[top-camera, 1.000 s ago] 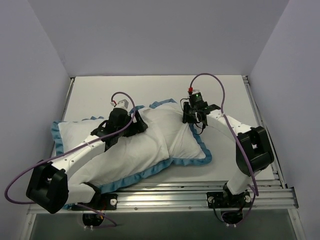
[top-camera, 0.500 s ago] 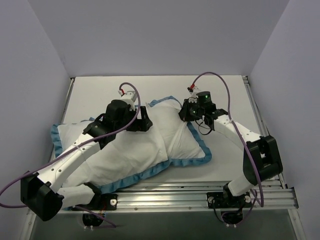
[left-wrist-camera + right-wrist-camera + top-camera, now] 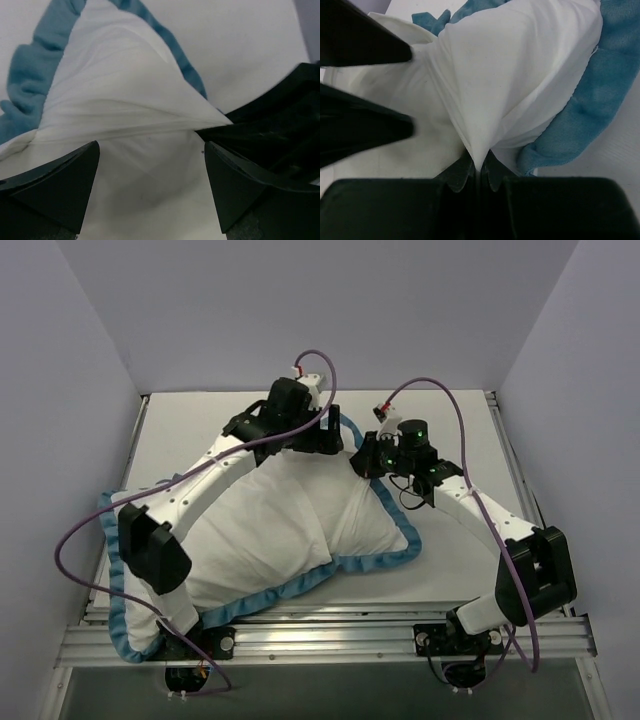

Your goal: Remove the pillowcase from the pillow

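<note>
1. The soft fabric pillowcase [image 3: 300,540] lies across the white table [image 3: 450,570] with its plain white side up. Its teal-blue ruffled edge [image 3: 300,585] runs all around it.
2. I judge that the plump white pillow is inside the cover, because the cover is full and rounded. I cannot see the pillow itself.
3. The right gripper [image 3: 476,170] is closed tight on a peak of white cloth at the far corner of the cover, just beside the ruffle. The cloth rises in a small tent towards its fingers. Whether only the cover is in this pinch, or also a bit of the pillow, I cannot tell.
4. The left gripper [image 3: 152,147] hangs over the same corner with its jaws spread wide. It holds nothing, and the white cloth lies between and below its fingers.
5. The step in hand seems to be an early one: to get a first hold at one corner. The cover is not yet pulled off.
6. The next move calls for the left gripper to come down and press or grasp the filling near this corner. Then the right one can pull the cloth away from it.
</note>
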Action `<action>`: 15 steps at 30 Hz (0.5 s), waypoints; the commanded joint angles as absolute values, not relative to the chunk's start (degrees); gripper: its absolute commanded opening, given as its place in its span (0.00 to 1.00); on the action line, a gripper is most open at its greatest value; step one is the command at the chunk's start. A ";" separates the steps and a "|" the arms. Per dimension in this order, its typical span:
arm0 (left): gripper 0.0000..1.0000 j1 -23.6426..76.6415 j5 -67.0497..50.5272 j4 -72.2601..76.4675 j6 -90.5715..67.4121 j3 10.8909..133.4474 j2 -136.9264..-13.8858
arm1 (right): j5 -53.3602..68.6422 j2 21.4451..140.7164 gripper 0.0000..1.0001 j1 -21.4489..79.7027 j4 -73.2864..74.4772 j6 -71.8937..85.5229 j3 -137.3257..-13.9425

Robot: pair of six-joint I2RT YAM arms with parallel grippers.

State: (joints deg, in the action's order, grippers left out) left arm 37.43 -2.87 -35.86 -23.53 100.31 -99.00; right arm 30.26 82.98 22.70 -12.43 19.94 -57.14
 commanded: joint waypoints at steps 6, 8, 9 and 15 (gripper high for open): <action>0.93 37.97 -9.75 -44.56 -28.91 105.03 -108.81 | 31.29 81.83 0.00 25.66 -18.02 18.81 -58.10; 0.89 38.14 -10.63 -43.95 -29.96 102.15 -107.59 | 29.54 82.00 0.00 25.58 -18.11 18.63 -58.01; 0.78 38.14 -10.90 -43.51 -30.14 100.82 -106.88 | 28.84 82.09 0.00 25.58 -17.93 18.63 -58.09; 0.16 38.14 -13.62 -40.17 -30.94 91.86 -101.34 | 24.44 83.50 0.00 25.58 -18.19 19.51 -58.80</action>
State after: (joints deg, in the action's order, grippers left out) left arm 37.32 -8.51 -38.02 -29.78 95.42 -105.12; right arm 25.47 83.68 24.73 -10.94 18.59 -56.40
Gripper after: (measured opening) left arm 0.241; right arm 0.004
